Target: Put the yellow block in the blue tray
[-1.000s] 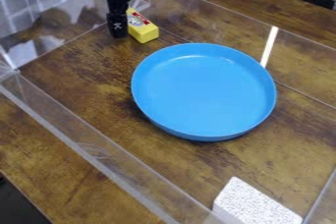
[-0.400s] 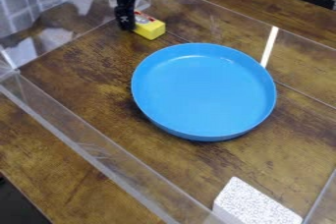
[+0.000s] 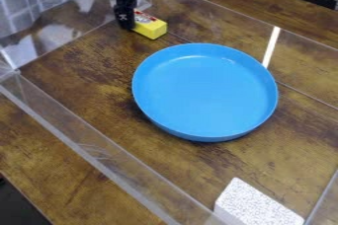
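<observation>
The yellow block (image 3: 152, 30) lies on the wooden table at the back left, a little beyond the rim of the blue tray (image 3: 205, 93). The tray is a large round shallow dish in the middle of the view with nothing in it. My black gripper (image 3: 128, 22) points down at the block's left end and hides that end but leaves most of its label in view. Its fingers stand apart, low by the tabletop, and the block rests on the table. Whether a finger touches the block I cannot tell.
Clear acrylic walls (image 3: 79, 140) fence the wooden table (image 3: 79, 81) on the left, front and back. A white speckled pad (image 3: 258, 204) lies at the front right corner. A bright glare streak (image 3: 271, 46) runs along the right wall.
The gripper has slid a little to the right and away from the camera, onto the block's left end. The tray has not moved.
</observation>
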Controlling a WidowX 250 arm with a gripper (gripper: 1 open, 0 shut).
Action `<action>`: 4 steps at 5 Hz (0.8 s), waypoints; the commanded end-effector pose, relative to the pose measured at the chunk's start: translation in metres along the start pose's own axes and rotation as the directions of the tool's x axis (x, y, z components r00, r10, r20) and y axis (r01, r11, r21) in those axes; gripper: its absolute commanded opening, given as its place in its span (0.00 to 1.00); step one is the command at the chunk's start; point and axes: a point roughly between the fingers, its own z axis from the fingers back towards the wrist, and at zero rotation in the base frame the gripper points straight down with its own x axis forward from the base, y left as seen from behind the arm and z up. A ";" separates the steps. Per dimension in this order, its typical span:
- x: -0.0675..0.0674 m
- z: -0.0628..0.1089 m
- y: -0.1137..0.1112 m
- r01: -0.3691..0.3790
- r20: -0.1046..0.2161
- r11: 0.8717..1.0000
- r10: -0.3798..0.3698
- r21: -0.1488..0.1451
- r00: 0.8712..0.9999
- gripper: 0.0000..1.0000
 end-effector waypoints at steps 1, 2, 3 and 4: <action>0.006 -0.031 -0.021 0.043 0.006 0.995 -0.042 -0.089 0.999 1.00; 0.002 -0.030 -0.020 0.068 0.019 0.994 -0.067 -0.088 0.998 1.00; -0.002 -0.029 -0.020 0.094 0.031 0.992 -0.092 -0.086 0.995 1.00; -0.006 -0.028 -0.021 0.115 0.041 0.990 -0.112 -0.084 0.993 1.00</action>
